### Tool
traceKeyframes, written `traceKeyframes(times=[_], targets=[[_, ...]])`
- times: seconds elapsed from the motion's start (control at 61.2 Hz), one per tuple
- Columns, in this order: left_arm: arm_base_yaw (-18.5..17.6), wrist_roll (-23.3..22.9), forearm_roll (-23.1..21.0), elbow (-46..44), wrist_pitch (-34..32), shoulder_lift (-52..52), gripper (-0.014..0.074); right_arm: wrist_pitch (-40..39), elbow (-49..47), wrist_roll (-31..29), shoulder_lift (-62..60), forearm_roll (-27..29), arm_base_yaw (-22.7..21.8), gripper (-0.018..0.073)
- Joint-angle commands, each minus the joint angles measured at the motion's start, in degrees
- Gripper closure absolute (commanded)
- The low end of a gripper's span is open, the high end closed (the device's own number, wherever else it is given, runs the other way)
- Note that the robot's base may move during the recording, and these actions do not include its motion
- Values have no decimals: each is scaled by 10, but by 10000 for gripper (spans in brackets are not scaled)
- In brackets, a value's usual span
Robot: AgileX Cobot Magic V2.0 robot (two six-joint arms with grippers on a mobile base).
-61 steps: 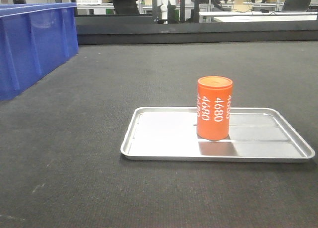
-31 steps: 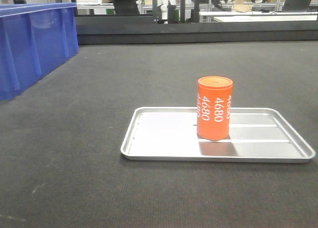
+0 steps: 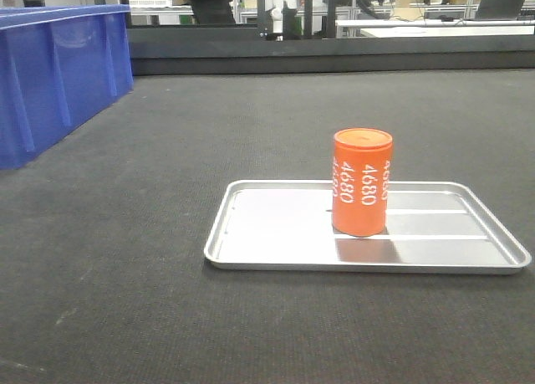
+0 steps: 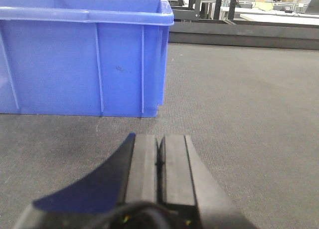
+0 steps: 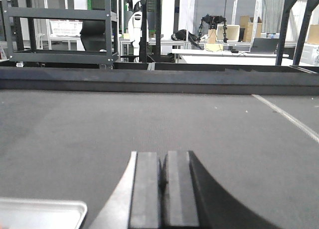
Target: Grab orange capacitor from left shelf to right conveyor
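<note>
The orange capacitor (image 3: 361, 181) stands upright on a shallow silver tray (image 3: 251, 250) that lies on the dark grey conveyor belt (image 3: 125, 258). White "4680" runs down its side. My left gripper (image 4: 159, 139) is shut and empty, low over the belt (image 4: 239, 114), facing a blue bin (image 4: 82, 59). My right gripper (image 5: 164, 156) is shut and empty over the belt (image 5: 75, 134), with a corner of the tray (image 5: 40, 214) at its lower left. Neither gripper shows in the front view. The left shelf is out of view.
A blue plastic bin (image 3: 54, 70) stands at the belt's far left. A black raised rail (image 3: 334, 53) closes the belt's far edge. A dark metal rack (image 5: 60, 29) and workbenches stand beyond the rail.
</note>
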Motion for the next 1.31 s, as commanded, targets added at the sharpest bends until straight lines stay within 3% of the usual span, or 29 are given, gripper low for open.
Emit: traceKeyframes(times=[0.0,0.424,0.816,1.029,1.29], targets=[[-4,-1,-3,15,-50,-3,722,-13,-10,-6,-15,-1,-1,504],[-4,-1,-3,15,-50,-3,722,15,-10,25,-15,4,12,504],[-4,-1,-3,15,-50,-3,722,-38,-8,34,-15,4,12,504],[-4,-1,-3,15,-50,-3,722,-150,42,53,-15,4,12,504],[-4,-1,-3,15,-50,-3,722,-138,40,58,-15,-19,12,504]])
